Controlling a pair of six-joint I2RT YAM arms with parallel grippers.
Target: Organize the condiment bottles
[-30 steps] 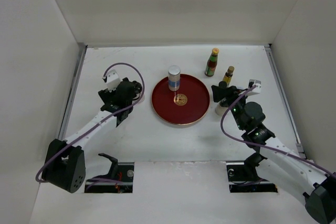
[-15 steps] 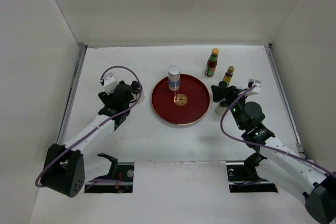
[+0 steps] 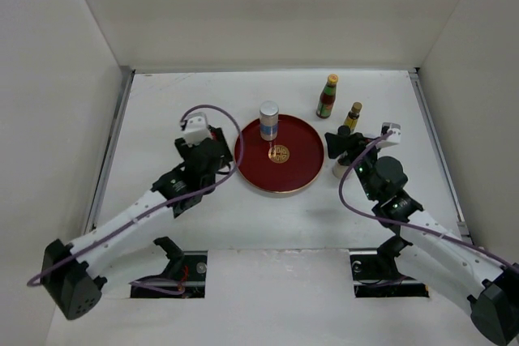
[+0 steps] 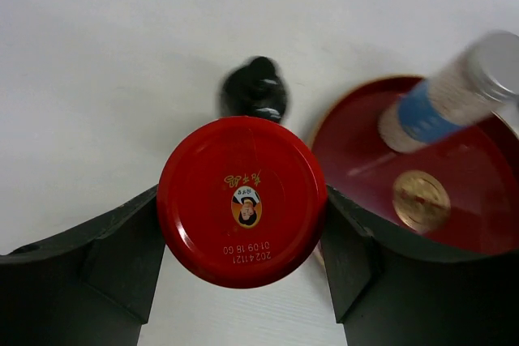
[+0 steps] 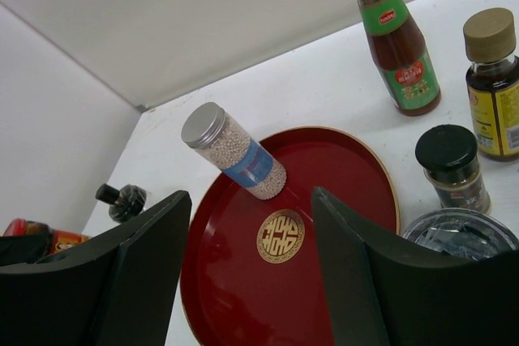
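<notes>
Looking down from the top external camera, the left gripper (image 3: 216, 153) sits just beside the left rim of the round red lacquer tray (image 3: 298, 169) on the white table (image 3: 162, 103), and its grip cannot be made out from there. A silver-lidded jar (image 3: 268, 121) stands upright on the far part of the tray, behind the gold emblem (image 3: 280, 153). Past the tray's right side stand the red sauce bottle (image 3: 327, 96) with its green neck and, nearer, the slim yellow-labelled bottle (image 3: 352, 117). The right gripper (image 3: 337, 145) hangs between that bottle and the tray. In the left wrist view, the two fingers press on opposite sides of the red-lidded jar (image 4: 242, 200), clamped on it just beside the tray's rim. Whether the jar rests on the table cannot be told. A small black-topped bottle (image 4: 254, 91) stands on the table just beyond it. In the right wrist view, the right pincer's fingers stand apart with nothing between them, the tray and silver-lidded jar showing through the gap. To their right sit a black-capped jar (image 5: 450, 166) and a clear-lidded jar (image 5: 462, 237), both off the tray and close to its rim.
</notes>
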